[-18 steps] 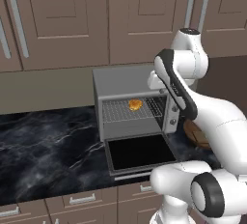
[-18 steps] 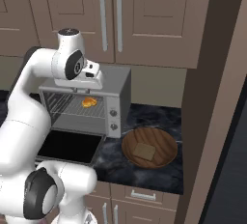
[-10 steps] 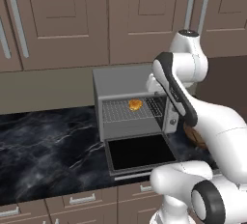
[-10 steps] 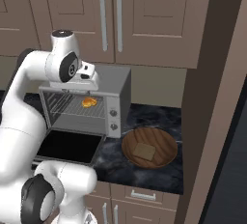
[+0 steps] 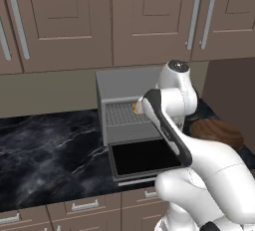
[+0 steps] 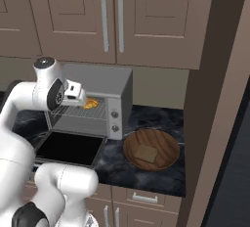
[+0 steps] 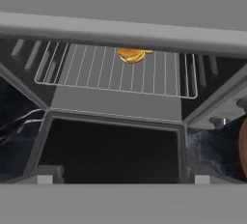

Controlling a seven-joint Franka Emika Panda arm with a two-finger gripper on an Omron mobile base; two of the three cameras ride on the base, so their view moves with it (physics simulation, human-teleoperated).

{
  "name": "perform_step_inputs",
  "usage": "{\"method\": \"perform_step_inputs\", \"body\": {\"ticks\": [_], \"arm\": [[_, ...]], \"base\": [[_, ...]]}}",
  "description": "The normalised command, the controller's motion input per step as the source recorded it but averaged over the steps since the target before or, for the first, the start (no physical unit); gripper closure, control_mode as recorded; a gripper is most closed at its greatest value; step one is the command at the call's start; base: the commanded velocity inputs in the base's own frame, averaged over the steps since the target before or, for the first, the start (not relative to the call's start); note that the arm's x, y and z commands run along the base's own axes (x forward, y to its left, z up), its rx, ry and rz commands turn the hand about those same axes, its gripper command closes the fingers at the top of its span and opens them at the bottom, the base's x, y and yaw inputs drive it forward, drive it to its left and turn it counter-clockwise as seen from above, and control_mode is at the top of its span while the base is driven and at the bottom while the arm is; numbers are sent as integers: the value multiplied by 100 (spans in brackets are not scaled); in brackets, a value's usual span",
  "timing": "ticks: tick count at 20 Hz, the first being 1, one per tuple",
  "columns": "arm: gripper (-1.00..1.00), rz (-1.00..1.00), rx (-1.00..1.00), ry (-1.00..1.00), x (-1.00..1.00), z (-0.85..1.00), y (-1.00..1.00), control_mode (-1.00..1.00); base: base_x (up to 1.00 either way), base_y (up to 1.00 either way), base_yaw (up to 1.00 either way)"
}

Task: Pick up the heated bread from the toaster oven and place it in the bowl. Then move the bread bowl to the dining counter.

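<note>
The grey toaster oven [image 6: 105, 81] stands on the wall counter with its glass door [image 5: 144, 158] dropped flat. On its wire rack [image 7: 116, 71] lies the small golden-orange bread [image 7: 131, 54], toward the back; it also peeks out past my hand as the bread [image 6: 90, 104] and the bread [image 5: 136, 107]. My gripper [image 6: 79, 99] hangs just in front of the oven mouth, above the door and short of the bread. Its fingertips [image 7: 46, 174] stand wide apart, open, with nothing between them. The dark wooden bowl [image 6: 163, 145], with a tan square patch inside, sits on the counter right of the oven.
Wall cabinets with long handles [image 5: 194, 18] hang over the oven. A tall brown panel [image 6: 215, 123] closes off the counter to the bowl's right. Black marble counter [image 5: 45, 150] stretches left of the oven. Two knobs [image 6: 114, 122] sit on the oven's right face.
My hand has come down from beside the oven's top to the front of its open mouth. Bread, bowl and door have not moved.
</note>
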Motion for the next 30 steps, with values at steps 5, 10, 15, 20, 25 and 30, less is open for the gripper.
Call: {"method": "perform_step_inputs", "body": {"ticks": [5,10,15,20,25,30], "arm": [[-100,-4,0,-21,2,-41,0,-100],[-100,-5,1,-15,18,-48,3,-100],[-100,-6,0,-12,24,-9,7,-100],[-100,-4,1,-7,17,3,9,-100],[-100,-1,3,-1,10,9,0,-100],[-100,0,0,0,19,-6,0,-100]], "base": [[0,0,0],[0,0,0],[0,0,0],[0,0,0],[0,0,0],[0,0,0]]}}
